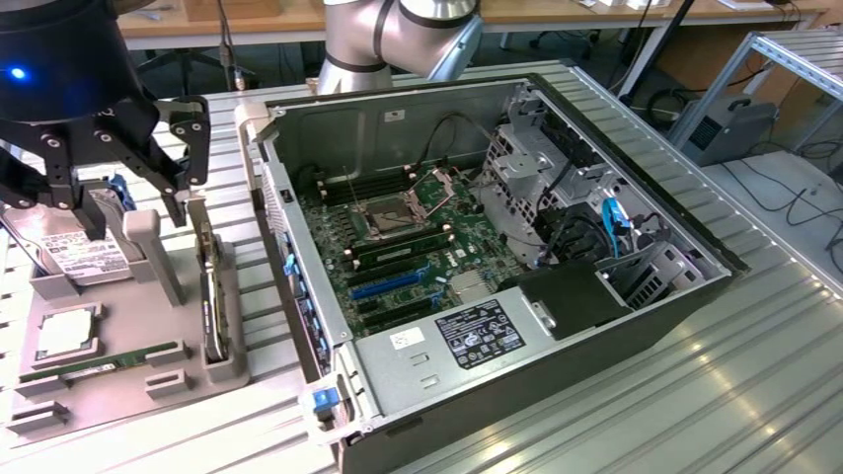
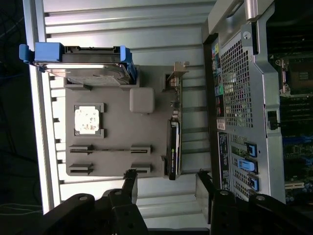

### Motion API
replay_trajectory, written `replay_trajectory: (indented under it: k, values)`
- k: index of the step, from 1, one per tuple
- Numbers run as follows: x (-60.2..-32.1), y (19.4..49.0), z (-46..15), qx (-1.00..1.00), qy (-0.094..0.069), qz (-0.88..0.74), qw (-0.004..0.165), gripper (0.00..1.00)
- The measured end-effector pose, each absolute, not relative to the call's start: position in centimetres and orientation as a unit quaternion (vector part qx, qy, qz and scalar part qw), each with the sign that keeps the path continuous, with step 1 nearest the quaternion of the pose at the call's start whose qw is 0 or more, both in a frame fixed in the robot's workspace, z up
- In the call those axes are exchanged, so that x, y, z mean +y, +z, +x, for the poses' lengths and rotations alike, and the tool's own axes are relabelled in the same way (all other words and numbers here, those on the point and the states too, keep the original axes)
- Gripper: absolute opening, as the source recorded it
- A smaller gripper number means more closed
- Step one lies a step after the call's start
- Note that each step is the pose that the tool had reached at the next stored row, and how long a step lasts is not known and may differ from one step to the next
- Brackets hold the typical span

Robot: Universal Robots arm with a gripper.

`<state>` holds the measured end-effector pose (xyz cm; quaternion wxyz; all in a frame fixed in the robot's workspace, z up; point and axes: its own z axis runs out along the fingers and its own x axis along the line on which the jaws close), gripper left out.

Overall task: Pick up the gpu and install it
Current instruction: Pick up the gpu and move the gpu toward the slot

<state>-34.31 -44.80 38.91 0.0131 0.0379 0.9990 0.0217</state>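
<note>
Along the grey tray's (image 2: 115, 129) long edge, upright: thin black gpu card (image 2: 174, 147), likely light, stiff, fragile; pinch across faces. Black claw (image 2: 166, 175) spread apart.

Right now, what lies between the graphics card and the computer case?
Just a bare strip of the metal table between the graphics card and the computer case; the wrist view shows it clearly.

We count one gpu (image 2: 174, 147), one hard drive (image 2: 83, 71), one CPU (image 2: 88, 120) and one memory stick (image 1: 106, 360), all on one tray (image 2: 117, 134). We also count one case (image 1: 343, 128) and one gripper (image 2: 166, 175) with two fingers (image 2: 129, 183).
</note>
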Motion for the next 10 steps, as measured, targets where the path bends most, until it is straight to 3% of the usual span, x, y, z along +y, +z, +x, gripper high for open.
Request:
replay_trajectory:
  k: [10]
  values:
    - [-44.8, 38.41, -34.32, 0.999, 0.022, 0.038, 0.013, 0.6]
